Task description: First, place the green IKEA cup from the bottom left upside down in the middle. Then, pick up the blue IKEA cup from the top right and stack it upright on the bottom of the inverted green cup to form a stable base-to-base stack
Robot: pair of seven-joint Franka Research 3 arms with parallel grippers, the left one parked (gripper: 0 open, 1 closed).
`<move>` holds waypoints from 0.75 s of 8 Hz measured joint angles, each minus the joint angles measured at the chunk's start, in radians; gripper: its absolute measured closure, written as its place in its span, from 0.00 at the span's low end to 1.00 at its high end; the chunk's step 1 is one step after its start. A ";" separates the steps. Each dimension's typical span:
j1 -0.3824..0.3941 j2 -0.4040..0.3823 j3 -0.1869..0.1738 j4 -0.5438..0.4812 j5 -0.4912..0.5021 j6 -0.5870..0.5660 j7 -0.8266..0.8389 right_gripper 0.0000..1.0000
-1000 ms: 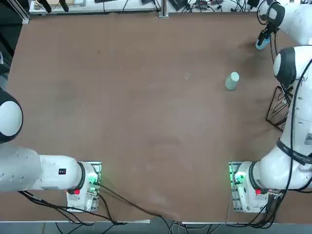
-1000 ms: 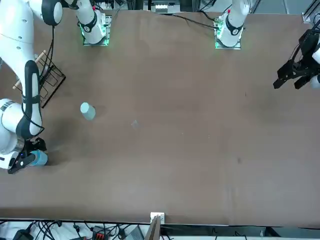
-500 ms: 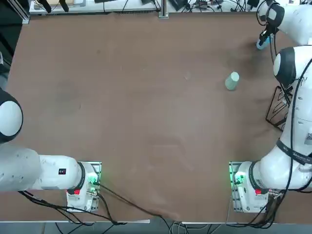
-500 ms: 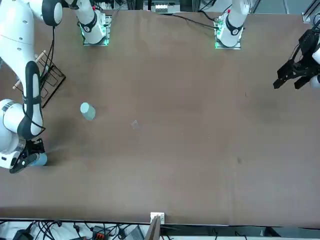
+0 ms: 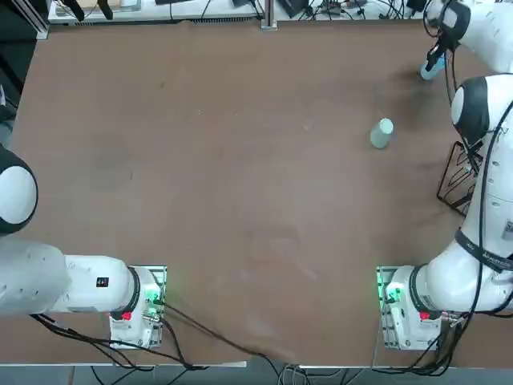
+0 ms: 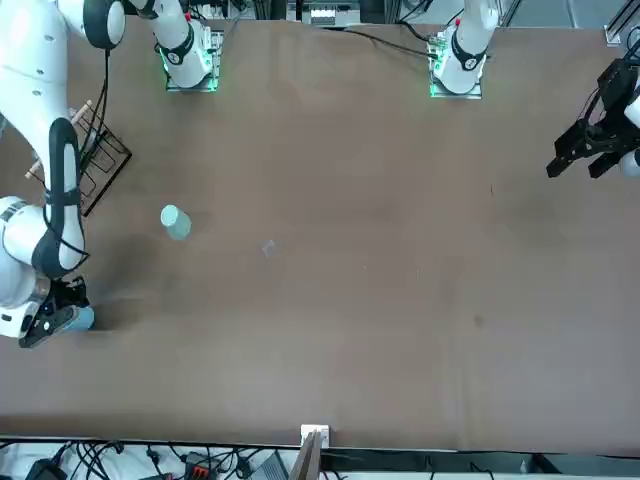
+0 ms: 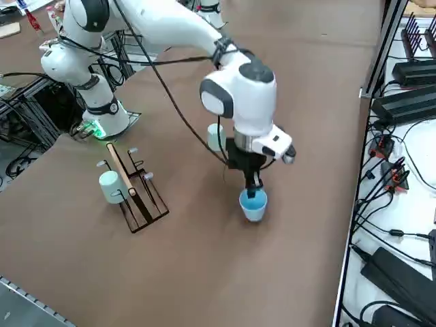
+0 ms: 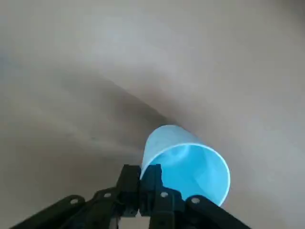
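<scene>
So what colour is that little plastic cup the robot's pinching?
Light sky blue: the small tapered plastic tumbler, clearest in the wrist view.

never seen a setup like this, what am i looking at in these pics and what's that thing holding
Two white robot arms sit side by side at a brown table; only the right one works. One picture looks straight down, one faces the robot, one looks from its right side, and one comes from a camera on its wrist. The right gripper is at the table's far right corner, shut on the rim of the upright blue IKEA cup, which the wrist camera shows pinched between the fingers. The green IKEA cup stands upside down nearer the middle. A wire rack with another cup sits nearby.
</scene>
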 joint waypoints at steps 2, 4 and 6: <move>0.031 -0.106 0.001 0.005 0.011 -0.164 0.037 0.98; 0.076 -0.213 0.002 -0.007 0.012 -0.296 0.160 0.98; 0.151 -0.336 0.003 -0.105 0.001 -0.326 0.343 0.98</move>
